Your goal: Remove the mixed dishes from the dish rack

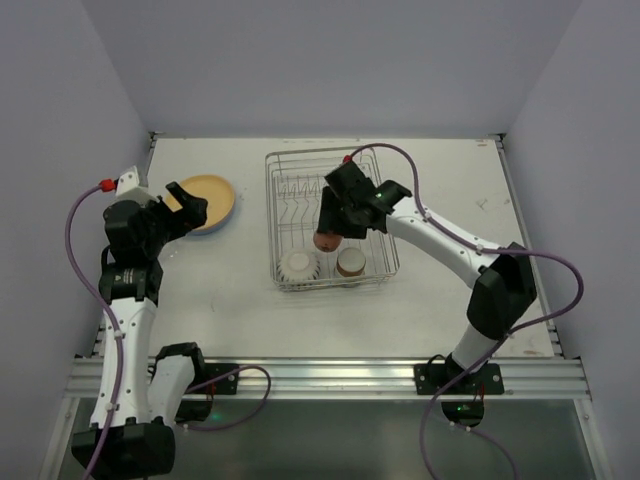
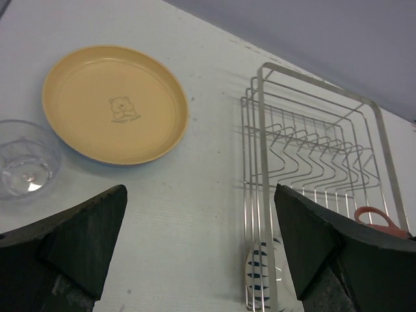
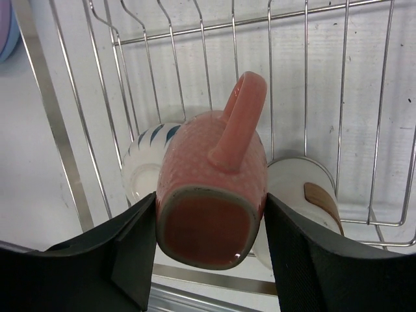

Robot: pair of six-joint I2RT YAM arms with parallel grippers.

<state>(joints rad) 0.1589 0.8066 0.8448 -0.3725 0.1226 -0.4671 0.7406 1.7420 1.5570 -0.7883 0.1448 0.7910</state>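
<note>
My right gripper (image 3: 209, 229) is clamped on the small pink mug (image 3: 214, 172). The fingers press its sides and the handle points away from the wrist. From above, the mug hangs over the near half of the dish rack (image 2: 261, 130), apparently lifted off the wire floor, though I cannot be sure of the gap.

My left gripper (image 2: 201, 250) is spread wide and holds nothing. It hovers over the table (image 1: 440, 180) to the left of the rack, near the dishes already unloaded.

By my reckoning the job is past the halfway mark. The yellow-orange plate (image 2: 114, 104) lies flat on the table to the left of the rack. A bluish edge shows under it from above, so it probably rests on another plate. I cannot pick out a purple one. The clear glass (image 2: 26, 159) stands just beside it on the left. The upright prongs in the far half of the rack hold no plates.

What is left, after I set this mug down outside the rack:
- the white ribbed bowl (image 1: 298, 264), in the rack's near left corner
- the brown-and-cream cup (image 1: 350, 262), just to its right
</note>
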